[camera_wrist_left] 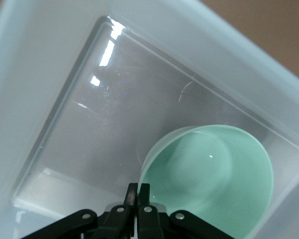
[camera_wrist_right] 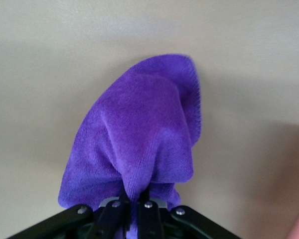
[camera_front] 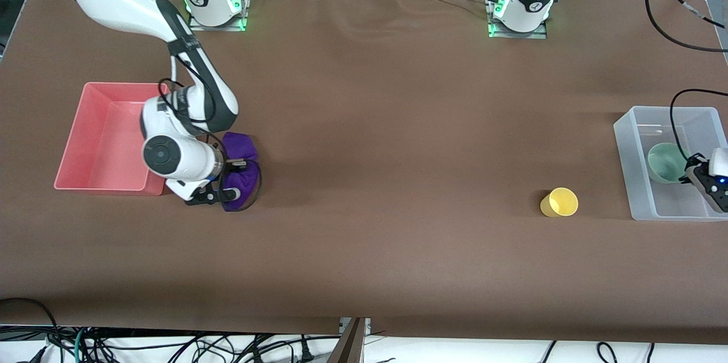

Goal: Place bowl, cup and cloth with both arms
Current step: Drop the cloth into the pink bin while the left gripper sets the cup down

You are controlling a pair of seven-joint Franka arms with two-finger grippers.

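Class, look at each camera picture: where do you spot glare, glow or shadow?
Left wrist view: white glare streaks on the clear bin's floor beside the bowl. Front view: green glow at both arm bases. Right wrist view: even light, soft shadow under the cloth.

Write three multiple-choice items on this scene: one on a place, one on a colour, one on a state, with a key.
1. Where is the bowl?
A. in the clear bin
B. in the red tray
C. on the bare table

2. What colour is the cup?
A. purple
B. yellow
C. white

3. What is the right gripper doing?
A. hanging open over the cup
B. shut on the cloth
C. holding the bowl

Key: 1 A, the left gripper pinches the bowl's rim inside the bin. 2 B, it stands yellow on the table beside the bin. 3 B, its jaws pinch purple fabric beside the tray.
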